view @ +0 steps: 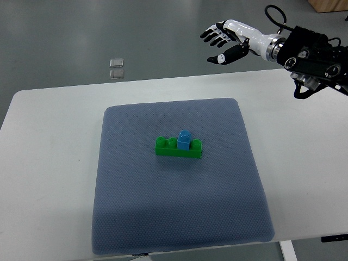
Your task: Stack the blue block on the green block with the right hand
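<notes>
A long green block [166, 147] lies near the middle of the blue-grey mat [136, 206]. A small blue block [184, 140] sits on top of it, right of the green block's middle. My right hand [220, 44] is raised at the upper right, beyond the table's far edge, well away from the blocks. Its fingers are spread and hold nothing. No left arm shows in the picture.
The mat lies on a white table [49, 163]. Two small clear squares [116, 68] lie on the grey floor beyond the table's far edge. A wooden object [329, 5] shows at the top right corner.
</notes>
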